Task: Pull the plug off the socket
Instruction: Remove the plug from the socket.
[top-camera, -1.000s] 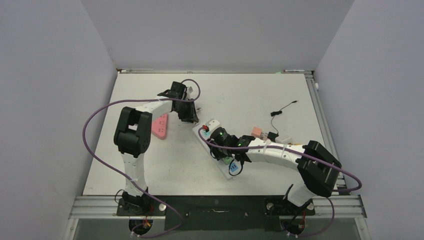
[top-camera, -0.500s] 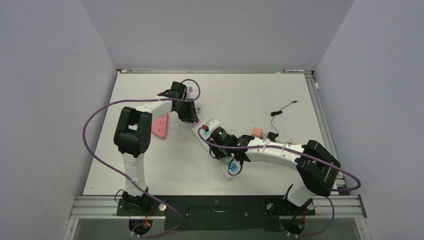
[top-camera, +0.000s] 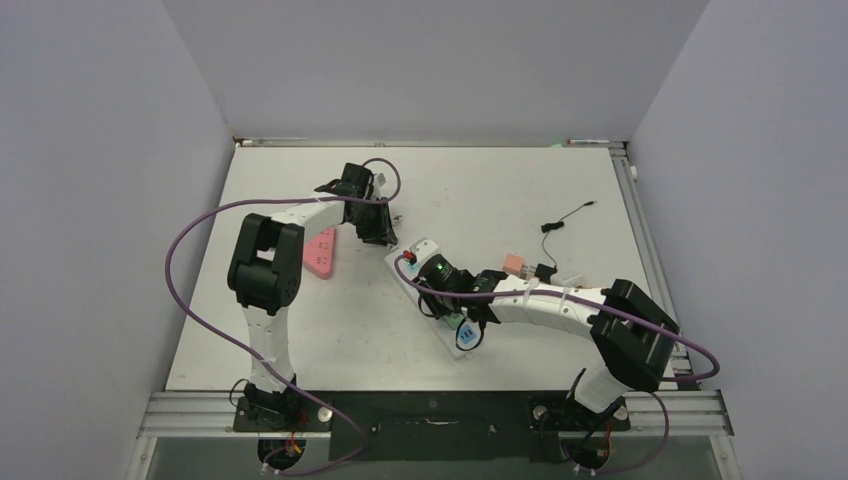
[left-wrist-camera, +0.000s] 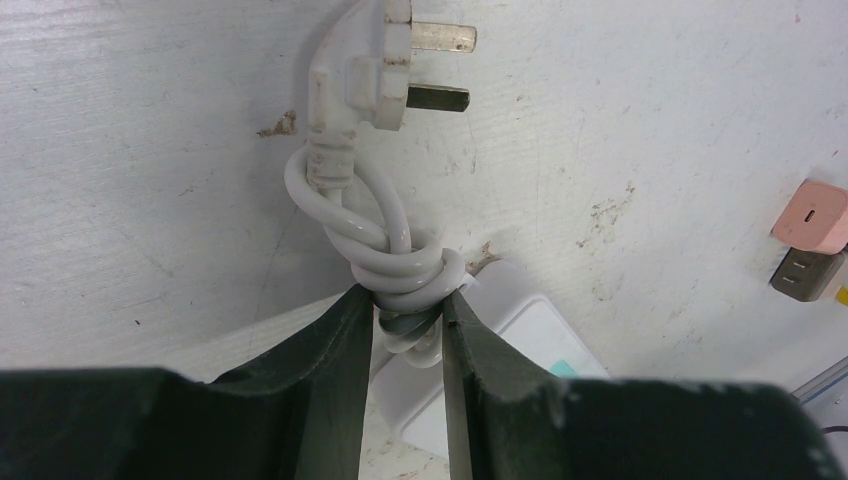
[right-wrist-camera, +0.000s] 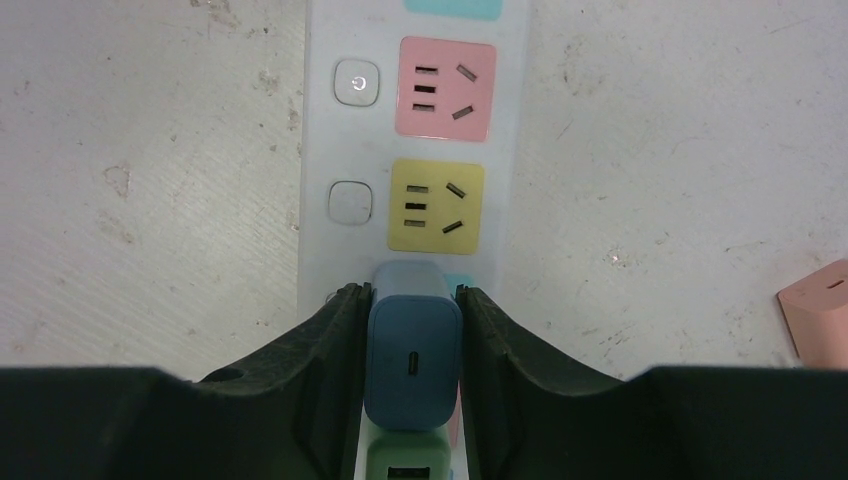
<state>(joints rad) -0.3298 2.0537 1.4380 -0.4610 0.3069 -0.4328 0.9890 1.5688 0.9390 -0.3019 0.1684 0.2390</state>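
A blue plug (right-wrist-camera: 413, 350) stands in a socket of the white power strip (right-wrist-camera: 320, 130). My right gripper (right-wrist-camera: 413, 300) is shut on it, with one finger pressed on each side. In the top view this gripper (top-camera: 450, 298) sits over the middle of the strip (top-camera: 420, 250) and hides the plug. My left gripper (left-wrist-camera: 407, 300) is shut on the strip's coiled white cord (left-wrist-camera: 400, 265) at the strip's far end. The cord's own three-pin plug (left-wrist-camera: 375, 70) lies loose on the table.
Free pink (right-wrist-camera: 445, 88) and yellow (right-wrist-camera: 436, 207) sockets lie beyond the blue plug, and a green charger (right-wrist-camera: 405, 460) sits right in front of it. A pink charger (top-camera: 513, 264), a thin black cable (top-camera: 565, 217) and a pink triangular piece (top-camera: 322, 252) lie on the table.
The right gripper's jaws have closed onto the blue plug, and the right arm's elbow has shifted slightly left. The left arm has not moved.
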